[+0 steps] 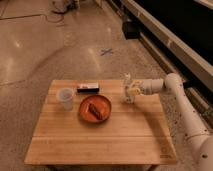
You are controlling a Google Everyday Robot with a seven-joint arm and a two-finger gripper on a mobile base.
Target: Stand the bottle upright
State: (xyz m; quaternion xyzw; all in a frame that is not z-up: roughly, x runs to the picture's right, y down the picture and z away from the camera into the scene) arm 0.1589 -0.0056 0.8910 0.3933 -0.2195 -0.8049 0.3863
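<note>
Bottle stands approx. upright near counter right rear edge, w/ end effector against its right side; contact area blurred, lower bottle partly masked. Fingers: state can't be determined. Arm cut off at frame's lower right. Plate contents indistinct.

My arm reaches in from the right, elbow bent. My gripper hangs over the table near its far edge, right of centre.

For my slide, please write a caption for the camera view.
Gripper at an upright bottle on the table, right of plate, cup and box.
</note>
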